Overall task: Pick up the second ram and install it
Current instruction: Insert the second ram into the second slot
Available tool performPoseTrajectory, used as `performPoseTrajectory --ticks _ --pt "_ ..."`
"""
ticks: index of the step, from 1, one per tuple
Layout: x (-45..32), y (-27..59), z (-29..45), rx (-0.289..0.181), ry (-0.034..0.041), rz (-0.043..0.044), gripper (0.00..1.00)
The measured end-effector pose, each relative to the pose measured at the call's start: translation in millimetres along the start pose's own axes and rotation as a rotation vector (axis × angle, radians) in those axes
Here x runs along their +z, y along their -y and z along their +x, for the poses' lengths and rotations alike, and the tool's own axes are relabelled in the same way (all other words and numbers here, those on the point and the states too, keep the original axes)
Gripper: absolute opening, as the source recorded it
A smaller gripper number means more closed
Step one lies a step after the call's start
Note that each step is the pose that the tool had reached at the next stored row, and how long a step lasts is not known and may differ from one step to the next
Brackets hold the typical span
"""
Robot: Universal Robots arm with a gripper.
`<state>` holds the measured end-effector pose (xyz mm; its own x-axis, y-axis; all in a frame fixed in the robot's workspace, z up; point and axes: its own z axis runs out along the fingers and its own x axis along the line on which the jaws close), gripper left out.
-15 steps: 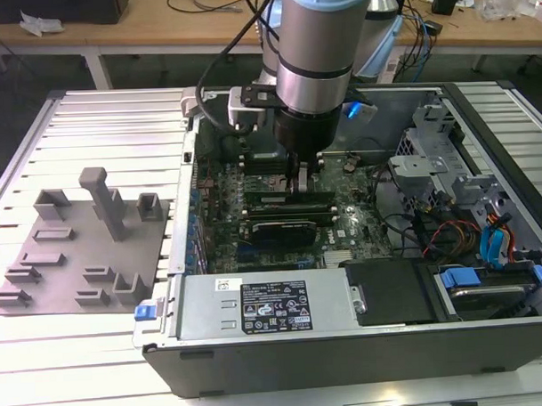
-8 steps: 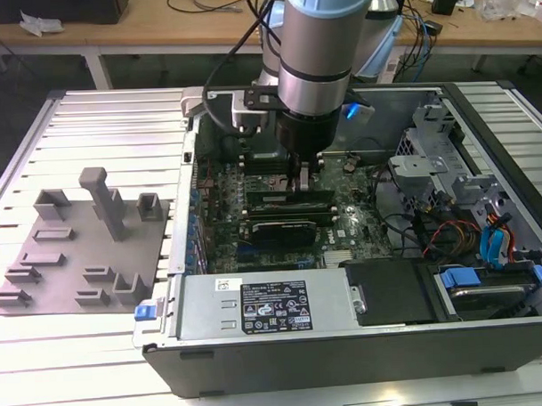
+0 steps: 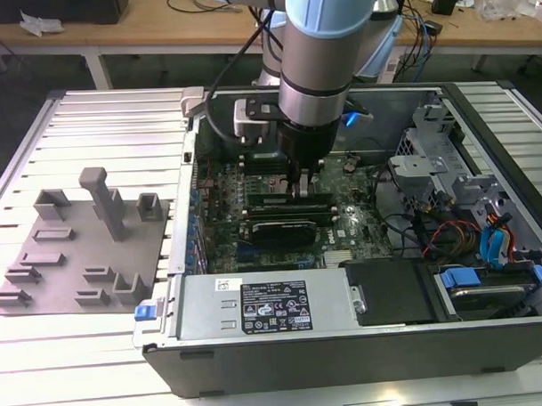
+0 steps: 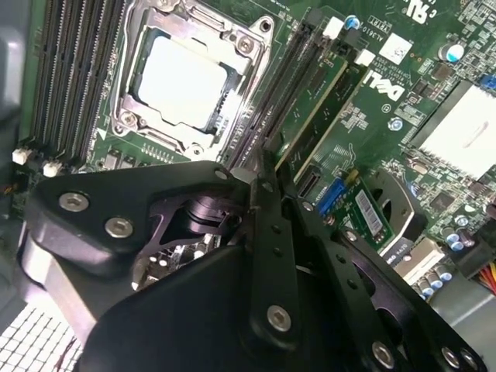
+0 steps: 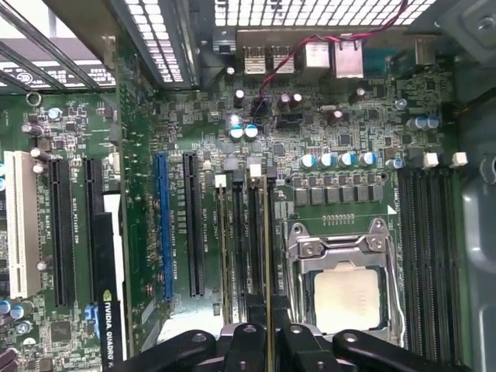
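Green, slim memory stick, the second ram (image 5: 268,256), is held on edge by narrowed black jaws over a motherboard slot (image 5: 256,248), not yet visibly seated.

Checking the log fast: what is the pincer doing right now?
Pincer: shut on the second ram, standing on edge at its motherboard slot.

surface: slatted metal table (image 3: 99,120) | on it: grey fixture plate (image 3: 82,263); open computer case (image 3: 347,343)

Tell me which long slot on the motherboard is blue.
The blue slot in the first wrist view: a single long connector standing between black expansion slots and the memory slots by the CPU socket; all the other long slots are black or white.
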<state>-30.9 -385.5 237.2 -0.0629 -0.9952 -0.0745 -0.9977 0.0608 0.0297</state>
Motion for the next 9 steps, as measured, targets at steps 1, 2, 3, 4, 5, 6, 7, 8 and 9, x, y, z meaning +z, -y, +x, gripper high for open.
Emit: performPoseTrajectory --ticks 1,2,3,4,5,6,7,8,9 --pt "2.4 0.2 0.2 0.0 -0.005 0.0003 0.11" --pt "3.6 0.3 0.2 0.0 -0.0093 0.0006 0.11" --pt "5.3 0.8 -0.2 0.0 -0.0111 0.0007 0.11" --pt "6.7 1.4 -1.2 0.0 -0.0112 0.0007 0.11" --pt "8.1 1.5 -1.7 0.0 -0.0111 0.0007 0.11" --pt "8.9 1.6 -1.7 0.0 -0.0112 0.0006 0.11" --pt "9.4 1.6 -1.7 -0.002 -0.0113 0.0005 0.11" --pt "10.3 1.6 -1.8 -0.003 -0.0112 0.0005 0.11" --pt "10.8 1.7 -2.2 -0.004 -0.0114 0.0003 0.11"
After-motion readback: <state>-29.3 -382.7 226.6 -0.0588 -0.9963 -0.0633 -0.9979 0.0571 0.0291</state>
